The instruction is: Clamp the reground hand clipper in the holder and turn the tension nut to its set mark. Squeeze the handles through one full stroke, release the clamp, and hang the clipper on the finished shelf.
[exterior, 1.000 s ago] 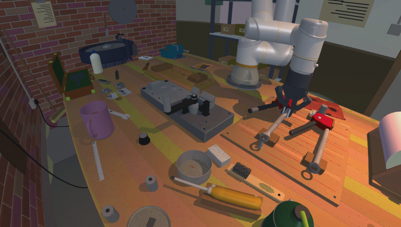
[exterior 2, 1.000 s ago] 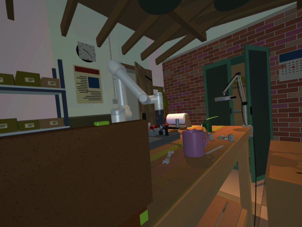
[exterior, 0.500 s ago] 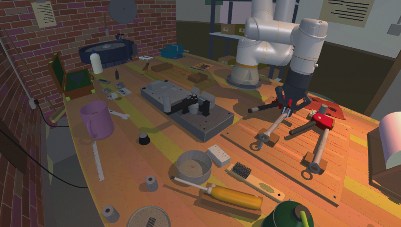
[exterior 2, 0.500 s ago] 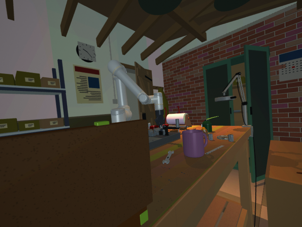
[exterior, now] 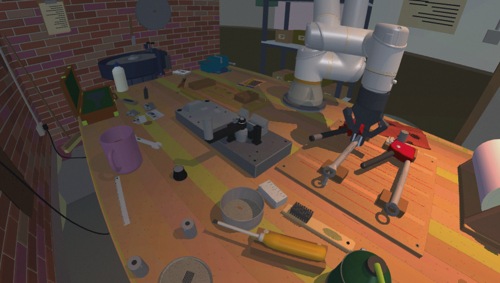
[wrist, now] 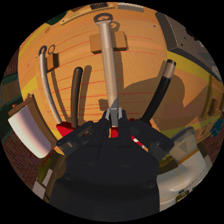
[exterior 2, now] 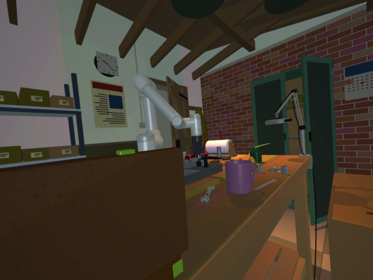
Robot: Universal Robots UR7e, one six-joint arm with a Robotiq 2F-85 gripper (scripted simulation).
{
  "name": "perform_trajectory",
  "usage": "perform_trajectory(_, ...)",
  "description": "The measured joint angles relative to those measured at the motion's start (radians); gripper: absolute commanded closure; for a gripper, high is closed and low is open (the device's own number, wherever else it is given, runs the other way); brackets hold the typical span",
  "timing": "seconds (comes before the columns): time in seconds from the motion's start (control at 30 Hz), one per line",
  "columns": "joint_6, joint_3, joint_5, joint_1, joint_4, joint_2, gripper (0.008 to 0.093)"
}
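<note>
My gripper (exterior: 358, 139) (wrist: 114, 118) is low over the wooden board on the right of the bench. Under it lies a hand clipper (exterior: 338, 154) with a red head, a knurled grey handle (wrist: 109, 65) and a black handle (wrist: 160, 90). The grey handle's ring end rests on a small wooden block (exterior: 335, 170). A second clipper (exterior: 398, 164) lies to the right on the same board. The grey holder (exterior: 238, 135) with its black clamp stands to the left, empty. My gripper is closed on the grey handle of the near clipper, close to its red head.
A round metal tin (exterior: 242, 208) sits near the front edge, with a wire brush (exterior: 315, 221) and an orange-handled screwdriver beside it. A purple mug (exterior: 120, 149) stands at the left. A paper roll (exterior: 487, 172) sits on a stand at the right edge.
</note>
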State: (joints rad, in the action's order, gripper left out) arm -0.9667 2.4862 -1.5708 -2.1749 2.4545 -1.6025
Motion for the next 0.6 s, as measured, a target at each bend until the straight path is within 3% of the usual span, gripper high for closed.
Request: perform_trajectory(0.6, 0.0, 0.005, 0.0, 0.0, 0.019, 0.014, 0.0934)
